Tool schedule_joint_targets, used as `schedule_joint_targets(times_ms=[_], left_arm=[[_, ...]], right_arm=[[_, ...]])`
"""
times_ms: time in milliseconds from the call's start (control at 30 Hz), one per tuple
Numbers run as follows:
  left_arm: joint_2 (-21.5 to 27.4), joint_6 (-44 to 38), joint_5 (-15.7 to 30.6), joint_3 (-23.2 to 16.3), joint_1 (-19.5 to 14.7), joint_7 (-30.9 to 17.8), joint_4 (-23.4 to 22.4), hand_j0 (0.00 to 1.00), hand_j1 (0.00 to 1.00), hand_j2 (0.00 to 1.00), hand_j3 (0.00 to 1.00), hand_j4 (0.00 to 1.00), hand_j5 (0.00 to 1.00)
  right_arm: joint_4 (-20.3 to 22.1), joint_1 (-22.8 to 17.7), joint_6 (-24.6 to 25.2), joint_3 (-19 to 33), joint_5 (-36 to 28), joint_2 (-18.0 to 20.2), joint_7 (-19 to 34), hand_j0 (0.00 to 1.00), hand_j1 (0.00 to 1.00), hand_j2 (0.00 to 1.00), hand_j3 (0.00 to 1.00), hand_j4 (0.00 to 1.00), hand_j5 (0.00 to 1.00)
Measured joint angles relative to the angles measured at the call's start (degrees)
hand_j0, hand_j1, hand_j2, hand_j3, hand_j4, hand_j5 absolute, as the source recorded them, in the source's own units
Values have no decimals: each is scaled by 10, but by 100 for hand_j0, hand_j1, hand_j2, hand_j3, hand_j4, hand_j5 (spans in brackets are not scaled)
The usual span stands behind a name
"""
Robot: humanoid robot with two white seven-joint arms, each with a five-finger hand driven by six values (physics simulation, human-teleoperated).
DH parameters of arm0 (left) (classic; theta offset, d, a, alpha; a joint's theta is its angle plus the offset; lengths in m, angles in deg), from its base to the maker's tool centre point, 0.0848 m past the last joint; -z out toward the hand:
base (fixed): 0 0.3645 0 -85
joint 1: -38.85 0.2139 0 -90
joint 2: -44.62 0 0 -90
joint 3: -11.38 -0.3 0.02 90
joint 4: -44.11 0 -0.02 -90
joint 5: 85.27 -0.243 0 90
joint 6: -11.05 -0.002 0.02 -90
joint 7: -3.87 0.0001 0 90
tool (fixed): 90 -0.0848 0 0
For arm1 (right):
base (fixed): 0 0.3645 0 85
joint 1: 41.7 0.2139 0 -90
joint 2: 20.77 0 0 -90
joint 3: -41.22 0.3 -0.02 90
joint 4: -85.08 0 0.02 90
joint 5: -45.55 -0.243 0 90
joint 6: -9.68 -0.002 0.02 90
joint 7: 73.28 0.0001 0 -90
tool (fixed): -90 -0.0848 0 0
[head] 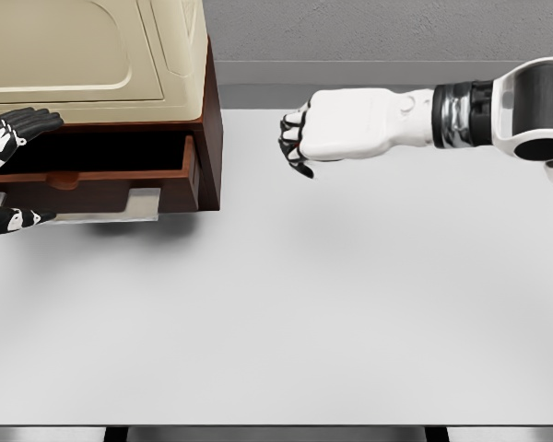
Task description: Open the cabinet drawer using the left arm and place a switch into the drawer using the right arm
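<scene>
Standing at the far left corner of the white table, the dark wooden cabinet has its drawer pulled partway out, its dark interior exposed and a pale metallic handle hanging below the front panel. A cream-coloured moulded top covers the cabinet. No switch can be made out anywhere in view. At the left edge, the left hand brackets the drawer front, black fingers spread above and thumb below, relaxed and apart. Just beside the cabinet's right side, above the table's far edge, the right hand hovers with fingers curled together, holding nothing visible.
</scene>
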Motion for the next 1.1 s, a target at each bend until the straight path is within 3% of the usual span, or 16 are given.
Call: schedule_joint_targets(times_ms=[333, 700, 967, 1100], left_arm=[[0, 0, 1, 0, 0, 0, 0, 100, 100, 100, 100, 100, 100], [0, 0, 1, 0, 0, 0, 0, 100, 100, 100, 100, 100, 100], [0, 0, 1, 0, 0, 0, 0, 100, 100, 100, 100, 100, 100], [0, 0, 1, 0, -1, 0, 0, 100, 100, 100, 100, 100, 100]], right_arm=[[12, 52, 0, -47, 0, -60, 0, 35, 35, 35, 35, 35, 35], [50, 88, 0, -60, -63, -71, 0, 35, 35, 35, 35, 35, 35], [46, 116, 1, -59, -70, -98, -1, 36, 36, 36, 36, 36, 36], [22, 126, 1, -60, -70, -123, -1, 36, 36, 36, 36, 36, 36]])
